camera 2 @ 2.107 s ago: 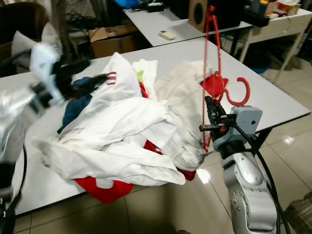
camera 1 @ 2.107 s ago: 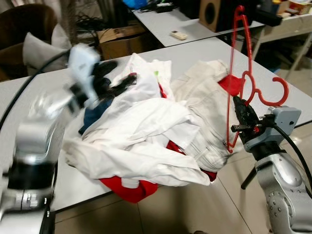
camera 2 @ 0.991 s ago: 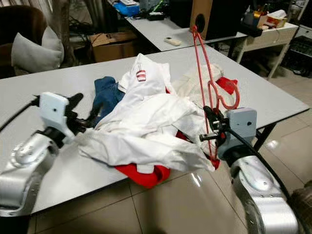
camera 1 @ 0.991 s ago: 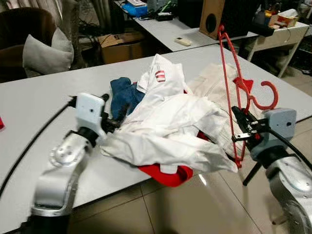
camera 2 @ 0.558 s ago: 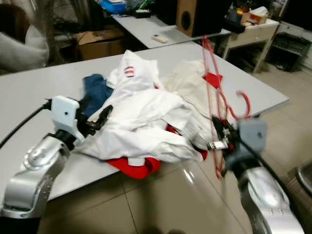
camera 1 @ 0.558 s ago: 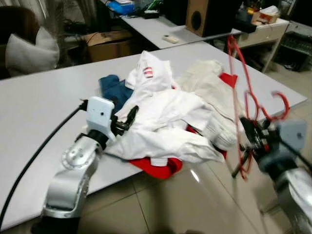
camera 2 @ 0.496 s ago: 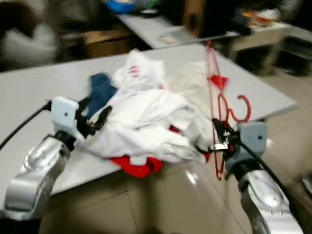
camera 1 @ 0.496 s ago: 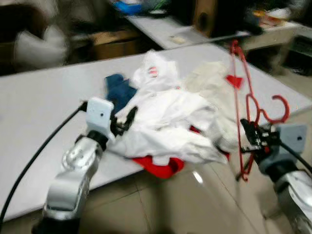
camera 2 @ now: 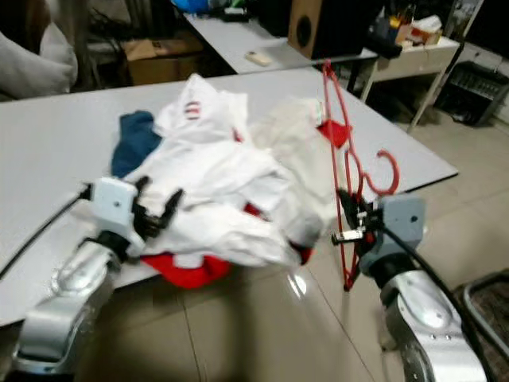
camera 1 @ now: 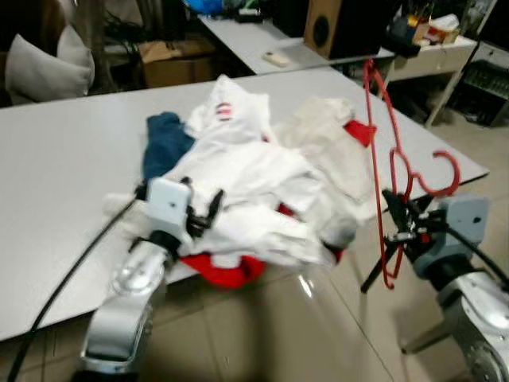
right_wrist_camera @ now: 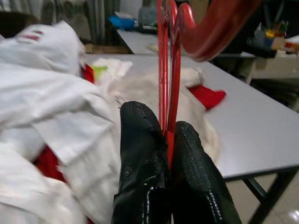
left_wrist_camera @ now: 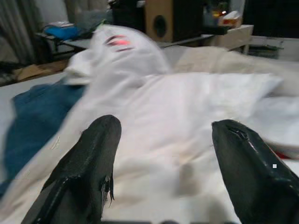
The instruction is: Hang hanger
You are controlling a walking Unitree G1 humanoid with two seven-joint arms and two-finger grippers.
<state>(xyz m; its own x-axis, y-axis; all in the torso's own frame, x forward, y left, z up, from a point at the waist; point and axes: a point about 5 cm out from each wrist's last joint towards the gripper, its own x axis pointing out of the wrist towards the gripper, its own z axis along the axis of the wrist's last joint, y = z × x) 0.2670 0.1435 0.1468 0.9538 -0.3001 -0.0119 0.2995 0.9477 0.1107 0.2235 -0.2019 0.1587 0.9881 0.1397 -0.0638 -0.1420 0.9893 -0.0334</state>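
Note:
A red plastic hanger [camera 1: 388, 151] stands nearly upright off the table's right front corner, hook [camera 1: 443, 173] curling toward my right arm. My right gripper [camera 1: 395, 219] is shut on its lower bar; in the right wrist view the two fingers [right_wrist_camera: 140, 154] pinch the red bars [right_wrist_camera: 168, 70] between them. My left gripper [camera 1: 203, 208] is open at the front of a heap of white, cream, blue and red clothes [camera 1: 254, 171]. Its spread fingers [left_wrist_camera: 93, 154] face the white cloth [left_wrist_camera: 177, 116] with nothing between them.
The clothes lie on a grey table [camera 1: 64, 159] whose front edge runs just before my arms. Behind it stand a second table [camera 1: 270, 40] with a remote, a speaker [camera 1: 322, 24], a cardboard box [camera 1: 171, 56] and a cushion [camera 1: 44, 68]. Tiled floor [camera 1: 302, 334] lies below.
The camera has shifted and some blur remains. My right gripper still holds the hanger, now slightly farther off the table's corner. My left gripper stays open at the clothes heap.

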